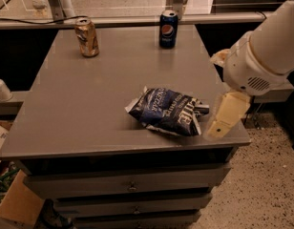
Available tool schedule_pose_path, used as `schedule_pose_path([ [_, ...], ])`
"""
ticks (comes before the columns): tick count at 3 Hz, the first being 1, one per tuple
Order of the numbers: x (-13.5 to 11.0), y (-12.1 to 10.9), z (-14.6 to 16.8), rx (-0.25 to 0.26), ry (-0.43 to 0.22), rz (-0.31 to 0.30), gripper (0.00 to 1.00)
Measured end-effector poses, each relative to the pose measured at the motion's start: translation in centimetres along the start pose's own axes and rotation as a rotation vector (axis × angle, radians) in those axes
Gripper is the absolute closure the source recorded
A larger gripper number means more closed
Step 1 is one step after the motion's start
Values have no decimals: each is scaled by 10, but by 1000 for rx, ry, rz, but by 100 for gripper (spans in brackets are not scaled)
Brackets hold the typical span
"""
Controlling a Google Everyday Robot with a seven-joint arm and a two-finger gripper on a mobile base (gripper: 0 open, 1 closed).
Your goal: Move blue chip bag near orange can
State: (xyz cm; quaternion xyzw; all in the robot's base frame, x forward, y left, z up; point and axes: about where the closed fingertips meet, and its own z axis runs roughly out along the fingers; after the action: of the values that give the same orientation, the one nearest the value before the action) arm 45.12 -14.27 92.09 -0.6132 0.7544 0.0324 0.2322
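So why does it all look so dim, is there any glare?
Camera view: dim, warm light; a faint sheen on the table beyond the blue chip bag, whose foil glints slightly; drawers below sit in shadow; the pale tool, by the table's near right corner, shows up bright.

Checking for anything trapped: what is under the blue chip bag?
Only the grey table shows around the blue chip bag; whatever its crumpled body covers is hidden. The gripper hangs at the table's edge, just beside the bag.
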Motion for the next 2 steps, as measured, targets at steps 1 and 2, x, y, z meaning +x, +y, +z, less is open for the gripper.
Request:
schedule_pose_path([
  [1, -17, 9, 31, -28, -44, -6, 0],
  [2, -28, 17, 58, -50, -65, -11, 0],
])
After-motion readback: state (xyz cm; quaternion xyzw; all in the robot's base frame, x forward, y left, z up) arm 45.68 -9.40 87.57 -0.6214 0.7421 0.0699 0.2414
